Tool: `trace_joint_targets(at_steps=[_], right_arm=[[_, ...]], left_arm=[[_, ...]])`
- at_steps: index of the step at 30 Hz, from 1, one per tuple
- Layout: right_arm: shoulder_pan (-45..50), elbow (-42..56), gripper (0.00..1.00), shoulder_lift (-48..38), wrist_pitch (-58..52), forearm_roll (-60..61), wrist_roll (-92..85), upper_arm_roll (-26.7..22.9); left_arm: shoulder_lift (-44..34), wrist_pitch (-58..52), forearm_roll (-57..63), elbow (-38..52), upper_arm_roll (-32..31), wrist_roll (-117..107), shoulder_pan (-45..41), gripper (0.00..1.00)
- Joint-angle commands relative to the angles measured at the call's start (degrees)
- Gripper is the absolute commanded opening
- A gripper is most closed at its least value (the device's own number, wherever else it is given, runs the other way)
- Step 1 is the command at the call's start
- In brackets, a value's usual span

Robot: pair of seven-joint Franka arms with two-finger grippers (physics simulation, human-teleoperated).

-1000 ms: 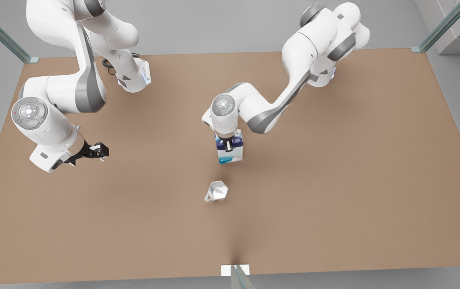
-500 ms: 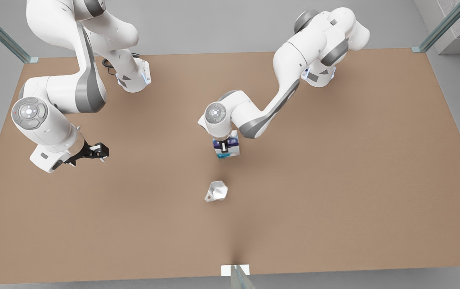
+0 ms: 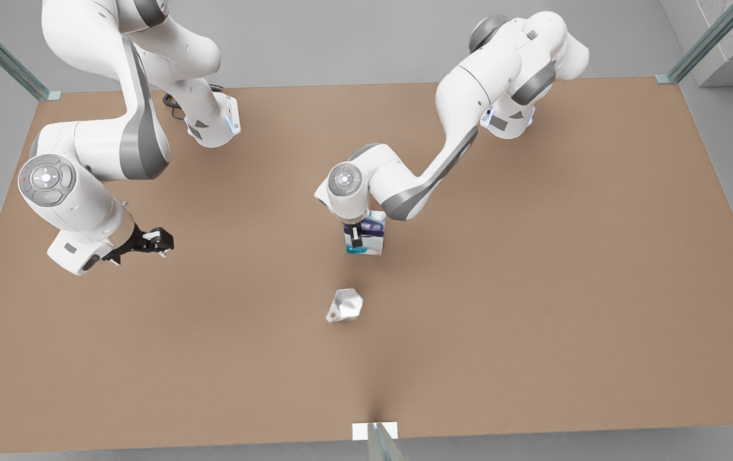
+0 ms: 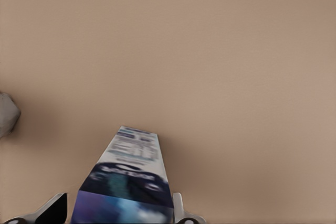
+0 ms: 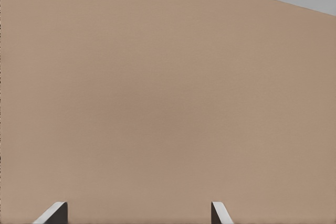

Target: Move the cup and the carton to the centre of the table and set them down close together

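Note:
The white carton (image 3: 369,234) with its dark blue band and teal base stands upright near the middle of the brown table (image 3: 532,288). My left gripper (image 3: 356,238) comes down over it from above and is open around the carton (image 4: 131,171), one finger on each side. The small faceted silver cup (image 3: 345,305) sits on the table a short way in front of the carton, apart from it, and its edge also appears in the left wrist view (image 4: 6,114). My right gripper (image 3: 160,243) waits open above the table at the front view's left, with nothing between its fingers (image 5: 52,213).
Both white arm bases are mounted along the far edge of the table. A small white marker (image 3: 375,431) sits at the middle of the near edge. Glass posts stand at the far corners.
The left arm has carried the carton down and slightly toward the far side, and its elbow has folded in. The cup and the right arm have not moved.

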Motion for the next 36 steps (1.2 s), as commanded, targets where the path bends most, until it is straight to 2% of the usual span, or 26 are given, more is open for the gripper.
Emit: trace_joint_targets(at_steps=[1, 15, 21, 22, 25, 27, 28, 31, 34, 36], right_arm=[[0.0, 0.0, 1.0, 0.0, -0.02, -0.03, 0.0, 0.0], [0.0, 0.0, 1.0, 0.0, -0.19, -0.03, 0.0, 0.0], [0.0, 0.0, 1.0, -0.09, -0.19, -0.03, -0.09, 0.0], [0.0, 0.0, 1.0, -0.09, -0.19, -0.03, -0.09, 0.0], [0.0, 0.0, 1.0, -0.09, -0.19, -0.03, -0.09, 0.0], [0.0, 0.0, 1.0, -0.09, -0.19, 0.06, 0.0, 0.0], [0.0, 0.0, 1.0, -0.09, -0.19, -0.03, 0.0, 0.0], [0.0, 0.0, 1.0, -0.09, -0.28, 0.06, -0.09, 0.0], [0.0, 0.0, 1.0, -0.09, -0.28, -0.03, -0.09, 0.0], [0.0, 0.0, 1.0, -0.09, -0.28, 0.06, 0.0, 0.0]], left_arm=[[-0.08, 0.03, 0.1, -0.01, 0.0, 0.0, 0.0, 0.99], [-3.07, -0.93, 0.01, 0.7, -0.18, 0.88, 1.32, 0.99], [-10.71, -6.91, -4.91, 0.52, -0.44, 0.7, 3.69, 0.99], [-11.68, -8.58, -5.96, 0.61, -0.44, 1.14, 6.32, 0.99], [-14.75, -12.45, -6.75, 0.52, 0.0, 1.41, 21.18, 0.99], [-16.95, -12.62, -6.84, 0.17, 8.34, -2.28, 23.55, 0.99], [-17.74, -12.45, -6.84, -0.01, 9.75, -10.97, 24.96, 0.99], [-19.41, -10.78, -1.92, -2.11, 9.93, -35.95, 32.69, 0.99], [-21.26, -9.72, -1.57, -2.73, 10.02, -37.53, 41.66, 1.0], [-22.4, -9.02, -0.43, -3.43, 10.02, -37.44, 42.81, 1.0]])
